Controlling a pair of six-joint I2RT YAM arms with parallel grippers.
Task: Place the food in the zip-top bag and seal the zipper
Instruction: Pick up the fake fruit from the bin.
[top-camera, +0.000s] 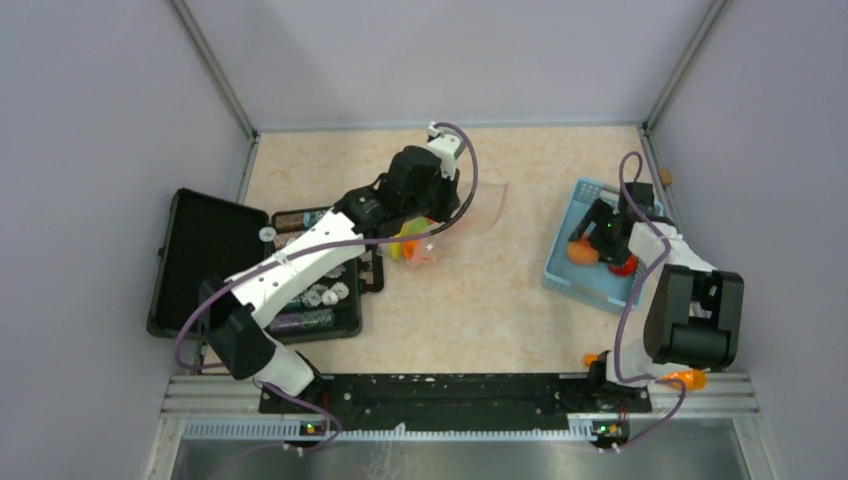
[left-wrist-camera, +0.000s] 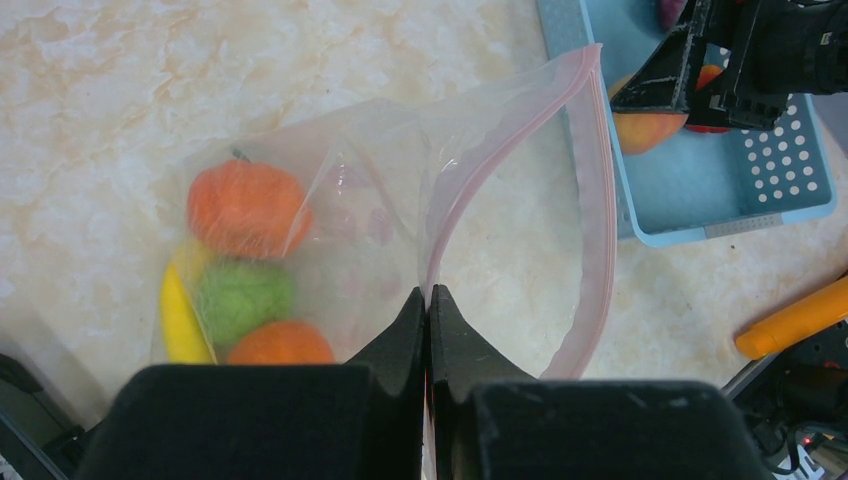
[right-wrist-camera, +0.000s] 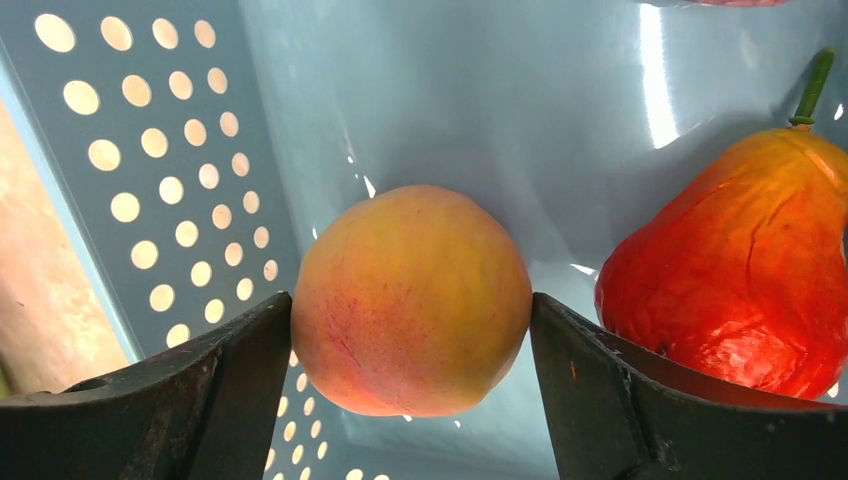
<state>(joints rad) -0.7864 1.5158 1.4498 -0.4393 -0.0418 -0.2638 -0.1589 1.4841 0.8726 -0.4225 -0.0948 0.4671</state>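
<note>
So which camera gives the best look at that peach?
The right wrist view: the peach is large and near the middle, between the fingers of the right gripper in the light-blue basket. The top external view shows only a small orange blob; in the left wrist view the gripper hides part of it.

Bright, even overhead light, soft shadows. Glare streak on basket (right-wrist-camera: 650, 90) wall beyond R gripper (right-wrist-camera: 410, 320); its fingers (right-wrist-camera: 180, 400) slightly blurred.

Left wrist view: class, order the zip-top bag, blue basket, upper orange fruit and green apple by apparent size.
1. zip-top bag
2. blue basket, partly cropped by the frame
3. upper orange fruit
4. green apple, only slightly smaller, so the last two are close
</note>
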